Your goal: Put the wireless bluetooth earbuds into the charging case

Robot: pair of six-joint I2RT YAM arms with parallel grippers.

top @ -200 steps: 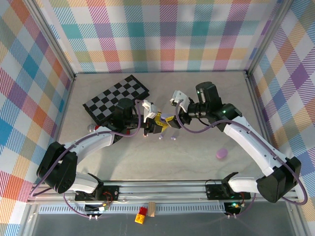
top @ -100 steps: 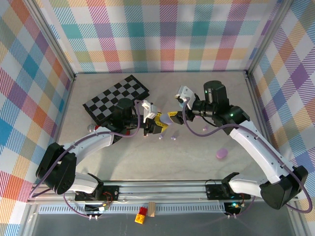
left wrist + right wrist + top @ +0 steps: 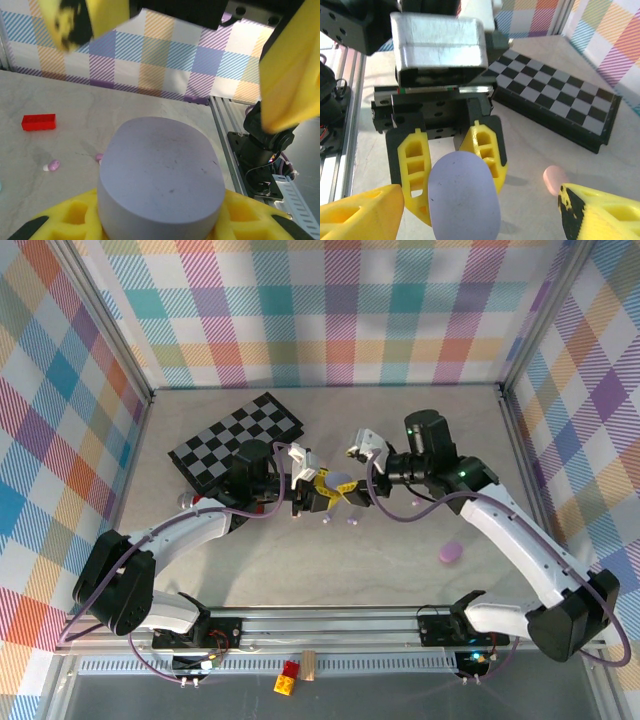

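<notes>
Between the spread yellow fingers of the right claw (image 3: 177,80), which grasps nothing, sits the lavender oval plastic charging case (image 3: 160,175), clenched at its base by the left claw (image 3: 455,195). Its broad oval face is turned toward the right claw, whose fingers flank its short width, so that arm looks best placed to open it. The case is closed, so nothing shows inside. Two tiny pastel stemmed earbuds (image 3: 328,520) lie loose on the grey table (image 3: 400,560) beneath, just nearside of both claws.
</notes>
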